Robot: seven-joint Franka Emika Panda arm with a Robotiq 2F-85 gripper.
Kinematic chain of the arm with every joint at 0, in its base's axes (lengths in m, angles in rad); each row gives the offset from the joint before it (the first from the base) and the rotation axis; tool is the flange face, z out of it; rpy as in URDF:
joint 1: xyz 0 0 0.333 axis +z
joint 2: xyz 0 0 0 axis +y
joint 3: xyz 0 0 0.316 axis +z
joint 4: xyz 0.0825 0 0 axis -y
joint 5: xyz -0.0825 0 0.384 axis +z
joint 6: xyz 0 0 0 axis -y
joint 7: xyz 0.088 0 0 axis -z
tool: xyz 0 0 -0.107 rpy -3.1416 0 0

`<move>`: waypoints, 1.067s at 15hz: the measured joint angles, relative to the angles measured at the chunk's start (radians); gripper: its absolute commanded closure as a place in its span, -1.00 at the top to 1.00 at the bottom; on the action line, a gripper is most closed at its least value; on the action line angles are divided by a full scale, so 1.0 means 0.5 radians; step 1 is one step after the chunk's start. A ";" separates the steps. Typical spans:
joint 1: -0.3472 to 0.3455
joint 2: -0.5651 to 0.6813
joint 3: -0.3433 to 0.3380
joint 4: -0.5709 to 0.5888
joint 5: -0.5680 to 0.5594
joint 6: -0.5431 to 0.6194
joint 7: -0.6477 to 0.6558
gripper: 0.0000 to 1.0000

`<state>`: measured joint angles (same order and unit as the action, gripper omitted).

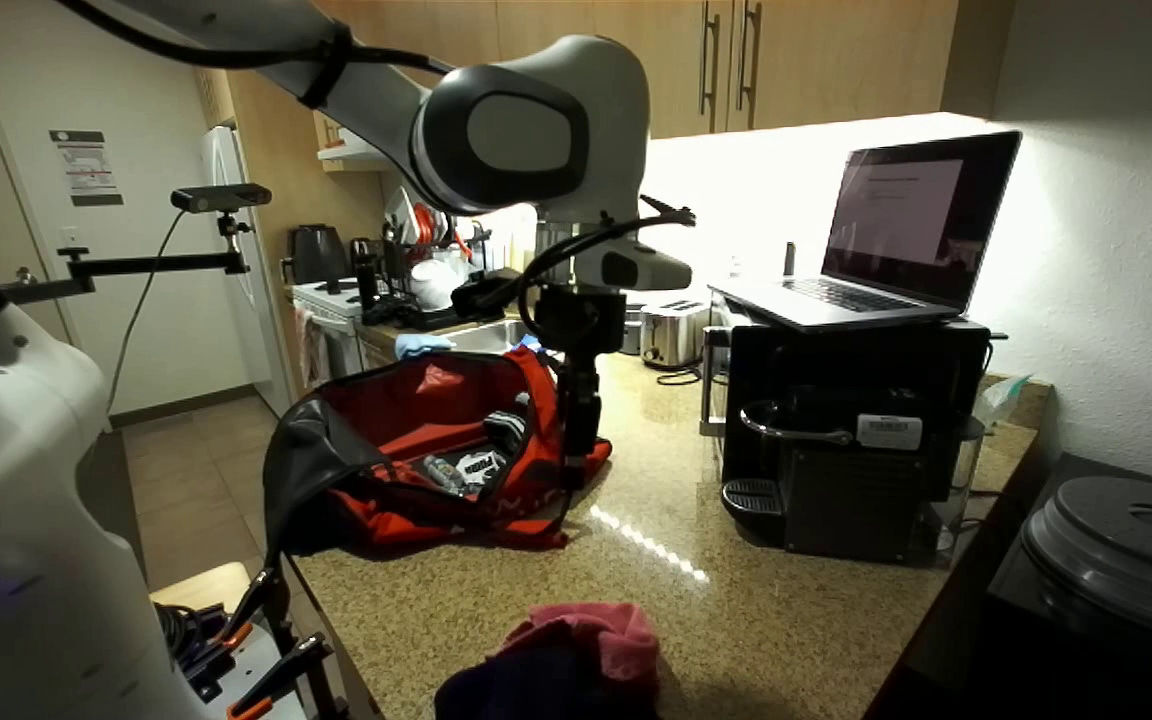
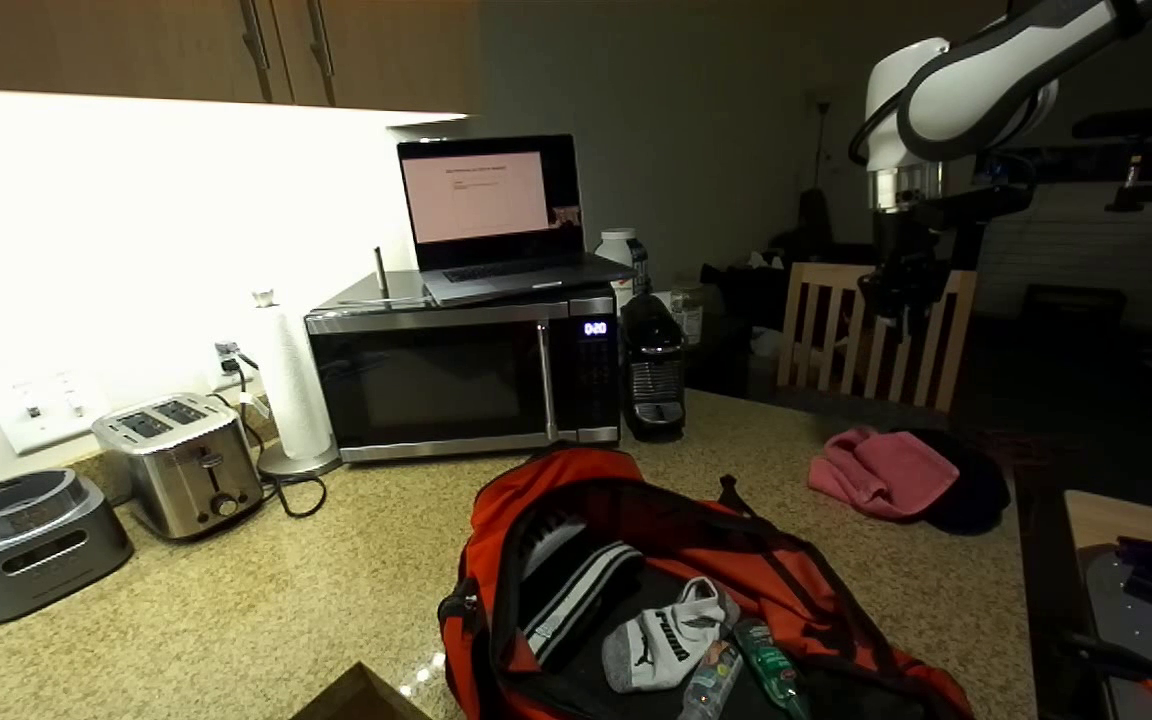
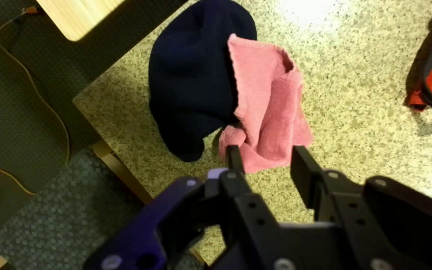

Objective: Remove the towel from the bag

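In an exterior view, the bag [image 1: 391, 415] lies on the counter [image 1: 676, 500] with its mouth gaping, and the towel [image 1: 626, 640] sits outside it, well apart, touching a dark cloth [image 1: 526, 690]. The gripper [image 1: 574, 475] points down and overlaps the bag's right end as we look, but from here we cannot tell how its jaws stand.

In an exterior view, we find the gripper hanging above the surface, well apart from the bag and towards the end where the towel rests. Inside the bag we make out a sock [image 2: 651, 650] and two small bottles [image 2: 771, 660].

In the wrist view, the jaws are parted partway and we see nothing held between them. The towel lies loosely folded on the counter beyond their tips, one corner lapping over the dark cloth.

We judge that the removal itself is done and that the step in hand is the release. The next move, as we read it, calls for no fresh grip: we would rise straight up and withdraw, leaving the towel where it lies and passing high over the bag.
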<state>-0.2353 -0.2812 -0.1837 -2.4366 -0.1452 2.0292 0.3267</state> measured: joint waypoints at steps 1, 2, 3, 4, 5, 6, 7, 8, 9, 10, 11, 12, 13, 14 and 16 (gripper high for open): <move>0.003 0.000 0.004 0.000 0.005 0.003 0.000 0.51; 0.007 0.000 0.011 0.000 0.015 0.008 0.003 0.63; 0.011 0.000 0.024 0.000 0.035 0.017 0.016 0.78; 0.017 0.000 0.041 0.000 0.063 0.024 0.037 0.89; 0.028 0.000 0.059 0.000 0.096 0.033 0.072 0.96; 0.042 0.000 0.084 0.000 0.135 0.040 0.120 1.00; 0.058 0.000 0.108 0.001 0.172 0.047 0.179 1.00; 0.071 0.001 0.135 0.002 0.207 0.054 0.245 1.00; 0.086 0.003 0.161 0.006 0.239 0.062 0.316 1.00; 0.096 0.008 0.188 0.011 0.268 0.076 0.379 1.00; 0.109 0.017 0.212 0.020 0.290 0.094 0.445 1.00; 0.117 0.029 0.233 0.031 0.303 0.109 0.509 1.00; 0.123 0.042 0.251 0.043 0.309 0.121 0.568 1.00; 0.129 0.055 0.264 0.054 0.309 0.130 0.623 1.00; 0.139 0.076 0.280 0.077 0.310 0.133 0.730 1.00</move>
<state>-0.1657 -0.2430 -0.0436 -2.3980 0.0099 2.0959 0.6918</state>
